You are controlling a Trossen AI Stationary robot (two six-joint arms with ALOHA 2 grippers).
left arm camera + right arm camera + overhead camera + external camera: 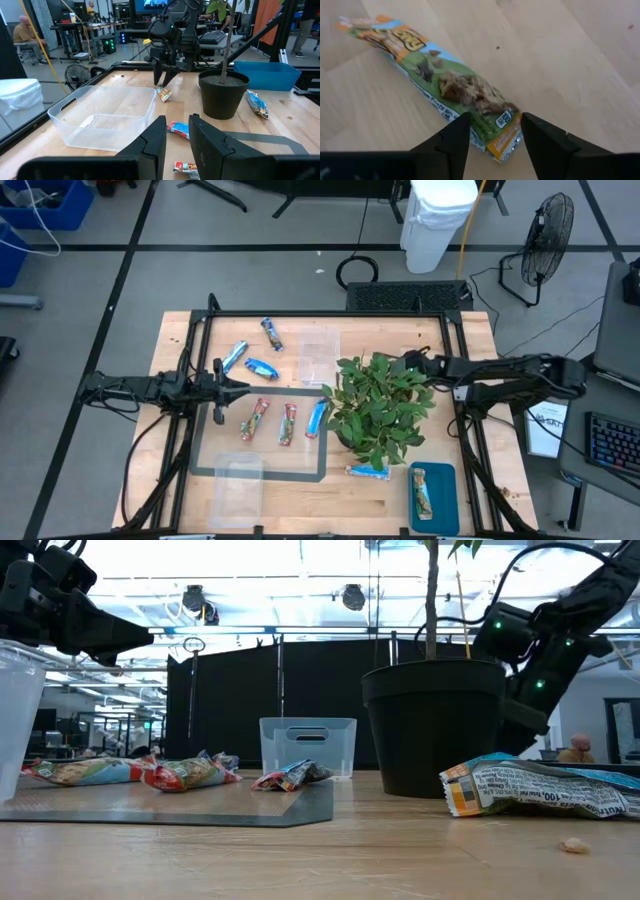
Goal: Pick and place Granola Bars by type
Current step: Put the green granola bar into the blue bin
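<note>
My right gripper [495, 137] is open and points down at a green-and-beige granola bar [450, 85] that lies flat on the wood. Its fingers stand on either side of the bar's near end, just above it. In the left wrist view that gripper [163, 79] hangs over the bar [163, 93], beside the plant pot. From above, the plant's leaves hide this bar under my right gripper [412, 364]. My left gripper [226, 386] is open and hovers level over the grey mat's left side.
A potted plant [380, 402] stands mid-table. Blue bars [262, 367] lie at the far left, red-and-tan bars [253, 420] on the grey mat [322, 470], another blue bar [368, 471] near the plant. Two clear tubs [320, 355] [238, 480] stand there. A teal tray [445, 510] holds a green bar.
</note>
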